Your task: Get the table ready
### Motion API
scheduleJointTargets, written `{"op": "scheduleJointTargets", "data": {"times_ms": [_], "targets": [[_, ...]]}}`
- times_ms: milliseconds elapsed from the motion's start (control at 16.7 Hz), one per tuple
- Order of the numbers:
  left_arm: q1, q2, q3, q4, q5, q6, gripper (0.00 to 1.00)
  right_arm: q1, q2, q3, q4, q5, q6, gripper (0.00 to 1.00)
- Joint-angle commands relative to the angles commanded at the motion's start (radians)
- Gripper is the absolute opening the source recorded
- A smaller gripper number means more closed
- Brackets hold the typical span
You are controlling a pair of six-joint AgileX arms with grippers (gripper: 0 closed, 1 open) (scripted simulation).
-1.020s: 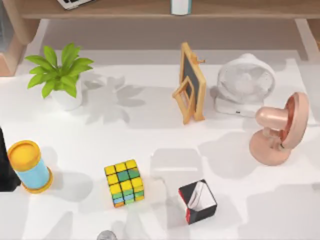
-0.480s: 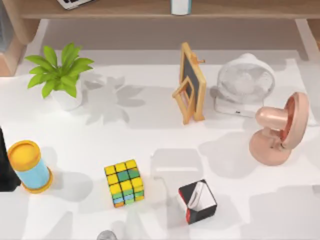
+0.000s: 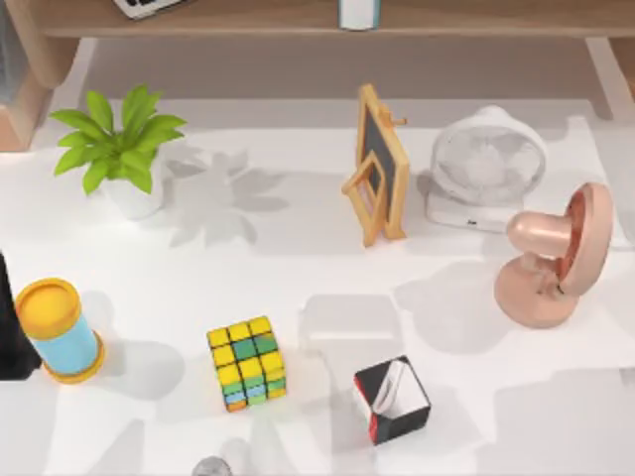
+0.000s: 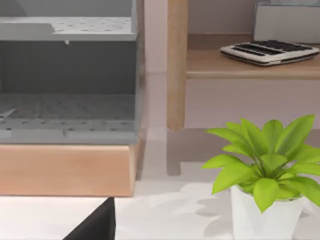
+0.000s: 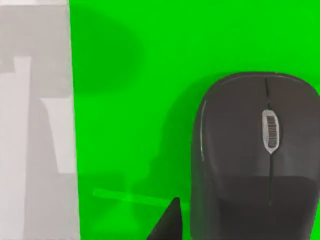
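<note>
The big white table [image 3: 298, 278] fills the middle, with many small things standing on it.

A plant [image 3: 121, 139], a little chalkboard [image 3: 379, 164], a white fan [image 3: 486, 164] and a pink fan [image 3: 556, 260] stand along the back. A yellow-topped can [image 3: 55, 327], a color cube [image 3: 247, 362] and a black box [image 3: 393, 400] sit near the front. By the right arm, a dark mouse [image 5: 255, 160] lies on a green mat [image 5: 150, 75]. I cannot tell if either gripper is holding anything.

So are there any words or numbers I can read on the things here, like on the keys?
None can be read.
White calculator with dark keys on the light brown wooden shelf: key marks too small to read.
Small wooden-framed chalkboard: blank.
Dark grey computer mouse on the bright green mat: no label.
</note>
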Motion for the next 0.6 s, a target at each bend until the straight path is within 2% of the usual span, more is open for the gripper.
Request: {"op": "scheduleJointTargets", "data": {"times_ms": [120,180,600], "targets": [[0.0,0.0,0.0,0.0,0.0,0.0,1.0,0.0,0.0,0.0,0.0,0.0,0.0,0.98],[0.0,0.0,0.0,0.0,0.0,0.0,1.0,0.0,0.0,0.0,0.0,0.0,0.0,1.0],[0.0,0.0,0.0,0.0,0.0,0.0,1.0,0.0,0.0,0.0,0.0,0.0,0.0,1.0]]}}
